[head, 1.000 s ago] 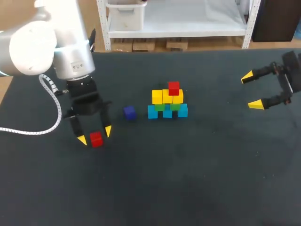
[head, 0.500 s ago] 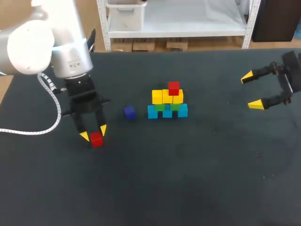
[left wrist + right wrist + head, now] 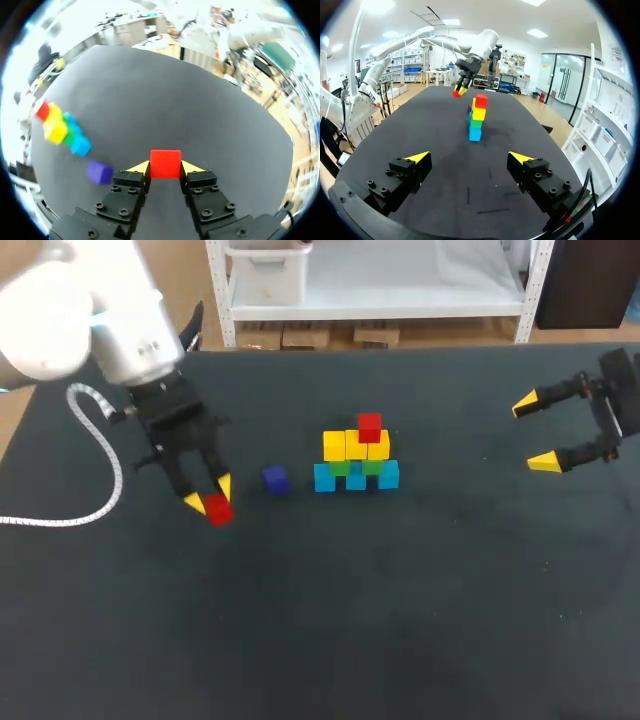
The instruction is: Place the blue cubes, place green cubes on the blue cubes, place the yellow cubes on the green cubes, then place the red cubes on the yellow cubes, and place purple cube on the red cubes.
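Head view: gripping a red cube (image 3: pixel 218 509) with the left end effector (image 3: pixel 210 495), well left of the stack (image 3: pixel 356 460) on the worktop (image 3: pixel 400 620). Just left of the stack, a purple cube (image 3: pixel 275 479). Within the stack, 3 blue at the base, green and yellow above, 1 red on top. Far right of the stack, spread wide and holding nothing, the right end effector (image 3: pixel 535 432).

Left wrist view: both yellow tips pressed against the red cube's (image 3: pixel 165 163) sides. Off to one side, the purple cube (image 3: pixel 98 172), with the stack (image 3: pixel 60 127) beyond it.

Right wrist view: tips wide apart and empty, stack (image 3: pixel 477 117) ahead, left end effector beyond it.
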`<state>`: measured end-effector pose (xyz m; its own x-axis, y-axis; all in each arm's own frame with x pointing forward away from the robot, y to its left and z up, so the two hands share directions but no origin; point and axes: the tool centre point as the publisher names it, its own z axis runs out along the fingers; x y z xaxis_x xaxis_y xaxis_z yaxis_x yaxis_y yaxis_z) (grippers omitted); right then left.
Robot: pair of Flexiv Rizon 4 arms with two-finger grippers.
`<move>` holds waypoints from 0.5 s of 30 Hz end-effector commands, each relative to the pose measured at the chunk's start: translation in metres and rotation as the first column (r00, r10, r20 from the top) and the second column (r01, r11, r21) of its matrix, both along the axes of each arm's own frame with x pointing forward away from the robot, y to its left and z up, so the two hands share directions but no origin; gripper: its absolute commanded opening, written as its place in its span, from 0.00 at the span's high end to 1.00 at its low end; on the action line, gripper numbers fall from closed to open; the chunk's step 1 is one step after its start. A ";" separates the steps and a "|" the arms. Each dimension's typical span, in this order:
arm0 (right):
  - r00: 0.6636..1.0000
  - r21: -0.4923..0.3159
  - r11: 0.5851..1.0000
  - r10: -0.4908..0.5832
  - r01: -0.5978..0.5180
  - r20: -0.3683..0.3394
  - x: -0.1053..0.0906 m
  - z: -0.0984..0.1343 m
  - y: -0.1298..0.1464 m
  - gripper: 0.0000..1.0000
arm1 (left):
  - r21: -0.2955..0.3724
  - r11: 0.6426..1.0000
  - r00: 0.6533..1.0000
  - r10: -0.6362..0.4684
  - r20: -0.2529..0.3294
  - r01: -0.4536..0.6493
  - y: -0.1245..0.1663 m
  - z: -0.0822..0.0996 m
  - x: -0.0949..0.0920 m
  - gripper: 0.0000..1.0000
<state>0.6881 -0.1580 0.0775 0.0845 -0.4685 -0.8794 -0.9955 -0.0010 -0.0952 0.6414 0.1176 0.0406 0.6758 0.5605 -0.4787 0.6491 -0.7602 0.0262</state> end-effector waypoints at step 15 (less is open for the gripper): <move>1.000 0.001 1.000 0.001 -0.001 0.000 0.001 0.000 0.000 0.00 | 0.020 0.758 0.747 0.637 0.191 -0.652 -0.034 0.081 0.058 1.00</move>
<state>0.6882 -0.1580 0.0775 0.0845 -0.4686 -0.8794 -0.9955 -0.0011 -0.0951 0.7034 0.0926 0.1202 0.3552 0.8296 -0.4308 0.9323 -0.3479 0.0989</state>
